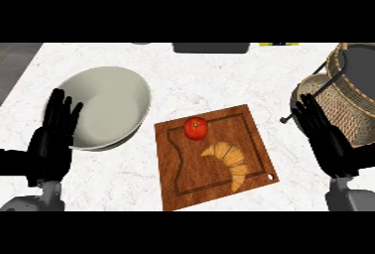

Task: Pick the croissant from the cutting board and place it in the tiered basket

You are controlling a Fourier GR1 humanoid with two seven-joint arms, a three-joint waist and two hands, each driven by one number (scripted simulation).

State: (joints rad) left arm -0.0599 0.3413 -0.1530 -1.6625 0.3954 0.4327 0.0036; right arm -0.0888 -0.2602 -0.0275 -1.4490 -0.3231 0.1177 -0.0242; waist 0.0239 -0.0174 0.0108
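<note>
One board (212, 178), one croissant (230, 159), one tomato (195, 128) (both on the board), one bowl (106, 106), one basket (344, 94) — and two hands (51, 144) (326, 136).

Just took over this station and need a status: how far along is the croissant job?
Done: nothing yet. The croissant lies on the cutting board, next to a tomato. In hand: nothing; the left hand and right hand are both open, fingers straight, apart from the board. Left: grasp the croissant, carry it right to the tiered basket, and set it inside.
</note>
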